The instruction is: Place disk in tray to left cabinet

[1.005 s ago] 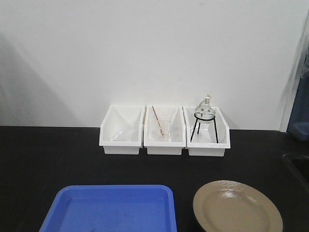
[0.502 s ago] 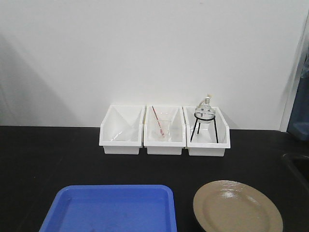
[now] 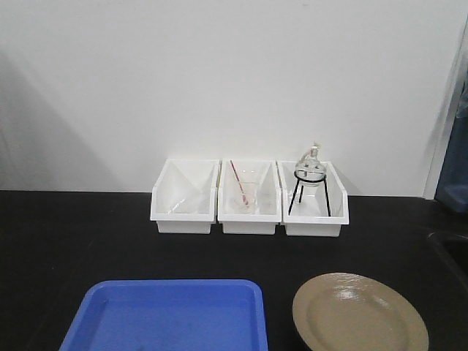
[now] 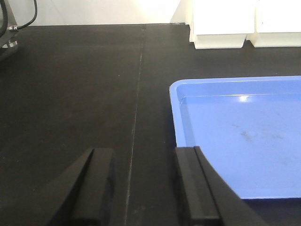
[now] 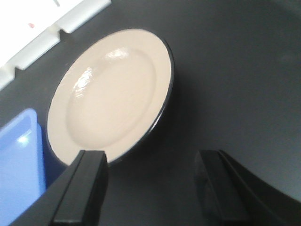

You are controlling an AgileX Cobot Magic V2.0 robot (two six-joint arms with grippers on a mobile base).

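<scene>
The tan disk (image 3: 360, 313) sits on the black table (image 3: 73, 234) just right of the blue tray (image 3: 168, 314), not in it. My right gripper (image 5: 150, 188) hangs over the disk's near rim, spread wide and empty. My left gripper (image 4: 143, 183), equally wide and empty, hangs beside the tray's left edge.

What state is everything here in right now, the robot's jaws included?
disk: flat on the table, outside the tray.
tray: empty.
left gripper: jaws open, empty.
right gripper: jaws open, empty, near the disk.
flask: upright inside the right bin.
middle bin: holds glassware.
</scene>
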